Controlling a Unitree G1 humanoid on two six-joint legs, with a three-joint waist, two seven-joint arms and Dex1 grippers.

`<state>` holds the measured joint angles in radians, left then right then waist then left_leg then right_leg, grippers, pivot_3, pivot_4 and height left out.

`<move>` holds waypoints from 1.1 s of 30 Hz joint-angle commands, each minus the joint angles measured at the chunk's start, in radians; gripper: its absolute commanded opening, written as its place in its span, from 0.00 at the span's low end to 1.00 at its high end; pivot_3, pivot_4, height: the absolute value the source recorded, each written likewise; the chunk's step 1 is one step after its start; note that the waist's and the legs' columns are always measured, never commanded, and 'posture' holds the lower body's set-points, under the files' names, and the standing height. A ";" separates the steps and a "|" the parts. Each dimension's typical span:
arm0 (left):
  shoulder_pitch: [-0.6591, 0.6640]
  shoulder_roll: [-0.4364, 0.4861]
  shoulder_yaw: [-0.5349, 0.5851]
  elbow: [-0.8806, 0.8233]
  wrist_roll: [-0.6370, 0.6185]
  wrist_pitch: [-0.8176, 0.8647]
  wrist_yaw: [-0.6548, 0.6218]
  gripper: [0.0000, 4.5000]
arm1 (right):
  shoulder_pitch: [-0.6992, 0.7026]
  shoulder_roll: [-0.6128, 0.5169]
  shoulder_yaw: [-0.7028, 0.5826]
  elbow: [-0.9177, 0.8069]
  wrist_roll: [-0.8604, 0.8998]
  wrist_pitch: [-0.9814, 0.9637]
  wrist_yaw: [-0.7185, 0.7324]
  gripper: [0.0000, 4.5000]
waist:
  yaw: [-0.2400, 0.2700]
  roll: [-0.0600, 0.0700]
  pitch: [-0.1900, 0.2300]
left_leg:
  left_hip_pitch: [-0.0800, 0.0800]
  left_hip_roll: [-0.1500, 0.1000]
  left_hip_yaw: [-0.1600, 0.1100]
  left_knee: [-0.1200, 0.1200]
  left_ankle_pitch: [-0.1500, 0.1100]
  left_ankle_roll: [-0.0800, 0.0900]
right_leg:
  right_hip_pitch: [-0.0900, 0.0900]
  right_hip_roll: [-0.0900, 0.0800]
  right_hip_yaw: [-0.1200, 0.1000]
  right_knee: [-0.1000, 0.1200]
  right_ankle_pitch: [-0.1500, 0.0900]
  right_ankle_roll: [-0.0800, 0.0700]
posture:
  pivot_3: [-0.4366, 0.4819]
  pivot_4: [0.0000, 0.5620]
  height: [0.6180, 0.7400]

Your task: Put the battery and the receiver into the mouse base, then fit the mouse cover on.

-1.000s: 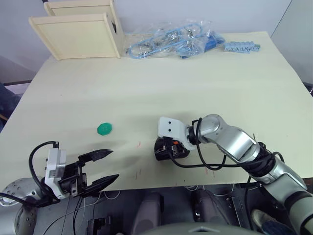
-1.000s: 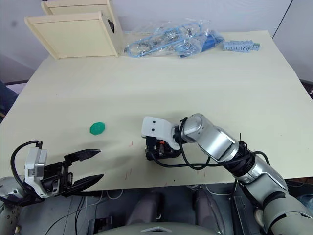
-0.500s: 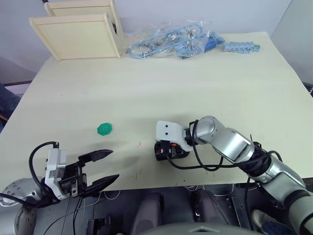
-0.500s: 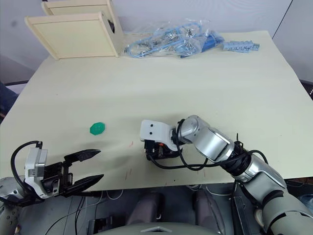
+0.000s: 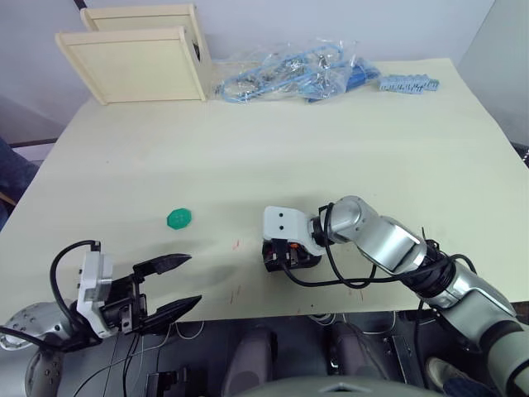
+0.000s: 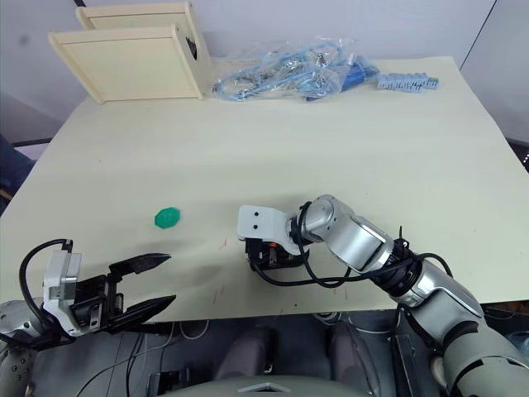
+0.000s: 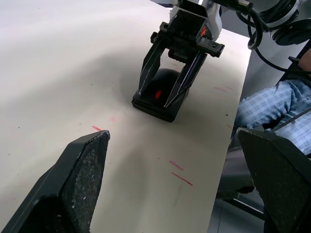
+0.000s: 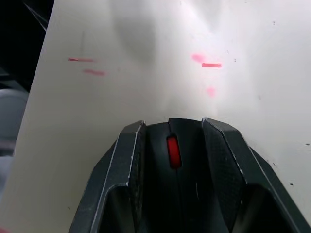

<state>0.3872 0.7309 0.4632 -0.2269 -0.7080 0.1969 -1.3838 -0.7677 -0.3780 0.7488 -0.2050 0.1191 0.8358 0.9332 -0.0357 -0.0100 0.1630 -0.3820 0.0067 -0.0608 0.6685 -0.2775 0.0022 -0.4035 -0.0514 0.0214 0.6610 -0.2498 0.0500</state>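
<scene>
Pale table (image 5: 397, 141): your right gripper (image 7: 169, 92) straddles the mouse cover (image 7: 163, 90) near the front edge, fingers clasping its sides, apparently to press it home on the base beneath. Your left gripper (image 5: 169, 284) hangs spread and empty, clear of the work.

Light: bright and even, from above.
Shadows: soft ones lie on the tabletop (image 5: 347, 141) near the front edge.
Glare: none strong; the pale surface looks a little washed.
Focus: near fingers (image 7: 80, 184) are sharp.
</scene>
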 commanded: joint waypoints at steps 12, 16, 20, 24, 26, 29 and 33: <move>0.011 -0.005 -0.001 -0.021 0.003 -0.026 0.004 1.00 | 0.107 -0.004 0.023 0.164 -0.003 0.015 0.031 0.42 | 0.004 0.003 -0.025 | 0.005 0.000 -0.002 -0.002 0.000 0.000 | 0.007 -0.001 -0.003 -0.005 -0.002 -0.002 | 0.48 0.27 1.00; 0.002 -0.007 -0.010 -0.012 0.008 -0.029 0.005 1.00 | 0.096 -0.003 -0.017 0.111 0.034 0.056 0.061 0.42 | 0.005 0.005 -0.023 | 0.004 -0.001 -0.002 -0.002 0.000 0.000 | 0.007 -0.001 -0.003 -0.005 -0.002 -0.002 | 0.48 0.27 1.00; -0.010 -0.010 -0.018 -0.005 0.011 -0.032 0.005 1.00 | 0.103 -0.002 0.000 0.133 0.011 0.027 0.051 0.42 | 0.006 0.005 -0.023 | 0.003 -0.001 -0.003 -0.002 0.000 0.000 | 0.007 -0.001 -0.003 -0.006 -0.002 -0.002 | 0.48 0.27 1.00; -0.019 -0.009 -0.021 0.005 0.013 -0.036 0.003 1.00 | 0.121 0.036 -0.071 0.119 0.030 -0.050 0.026 0.42 | 0.005 0.005 -0.023 | 0.004 -0.001 -0.003 -0.003 0.000 0.000 | 0.007 -0.001 -0.003 -0.006 -0.002 -0.002 | 0.48 0.27 1.00; -0.018 -0.009 -0.020 0.006 0.012 -0.037 0.002 1.00 | 0.130 0.060 -0.135 0.090 0.058 -0.070 0.010 0.42 | 0.004 0.005 -0.022 | 0.004 -0.001 -0.003 -0.003 0.000 0.000 | 0.007 -0.001 -0.003 -0.006 -0.002 -0.002 | 0.48 0.27 1.00; -0.017 -0.009 -0.018 0.011 0.012 -0.041 -0.002 1.00 | 0.142 0.067 -0.222 0.000 0.116 -0.094 0.026 0.42 | 0.003 0.003 -0.018 | 0.002 -0.001 -0.002 -0.003 0.000 0.000 | 0.006 -0.001 -0.003 -0.006 -0.002 -0.001 | 0.48 0.27 1.00; -0.023 -0.005 -0.017 0.023 0.011 -0.044 -0.008 1.00 | 0.136 0.071 -0.300 -0.074 0.170 -0.108 0.025 0.42 | -0.002 0.003 -0.005 | -0.001 0.000 -0.002 -0.003 0.000 0.000 | 0.001 -0.001 -0.002 -0.003 -0.001 0.000 | 0.48 0.27 1.00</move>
<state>0.3638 0.7199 0.4311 -0.2041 -0.6903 0.1666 -1.3825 -0.6151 -0.3122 0.5025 -0.2124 0.2546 0.7487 0.9555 -0.0377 -0.0069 0.1582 -0.3831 0.0066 -0.0630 0.6657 -0.2777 0.0023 -0.4028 -0.0517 0.0190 0.6585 -0.2505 0.0497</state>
